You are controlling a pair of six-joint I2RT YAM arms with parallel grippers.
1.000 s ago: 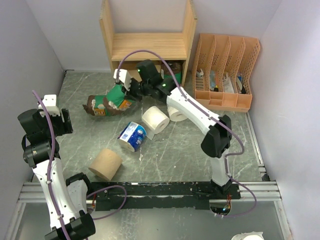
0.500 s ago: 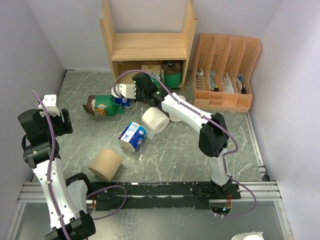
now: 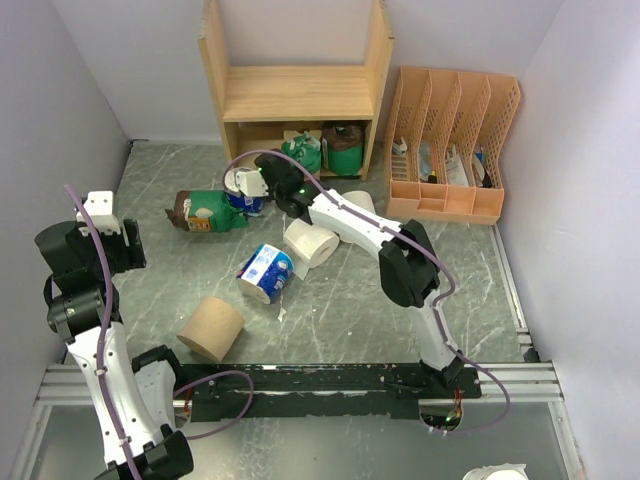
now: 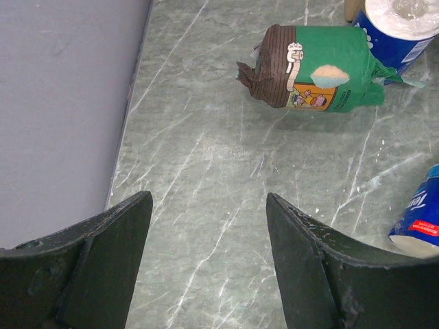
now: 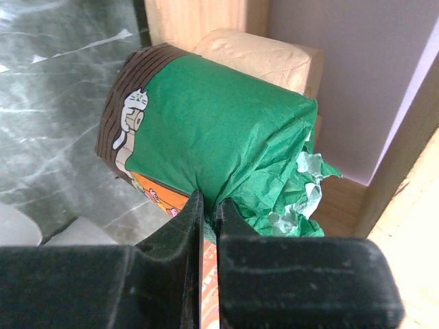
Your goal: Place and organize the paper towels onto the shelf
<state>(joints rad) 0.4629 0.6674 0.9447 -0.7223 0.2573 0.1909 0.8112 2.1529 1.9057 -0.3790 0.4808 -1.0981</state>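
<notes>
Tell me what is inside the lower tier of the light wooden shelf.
A green-wrapped paper roll stands at right, with a tan paper bundle left of it. The right hand holds a second green-wrapped roll at the opening. The upper board hides the back.

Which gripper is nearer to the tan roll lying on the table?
Left. The left gripper hangs open, beyond and left of the tan roll. The right gripper is farther back, at the shelf, shut on a green-wrapped roll.
</notes>
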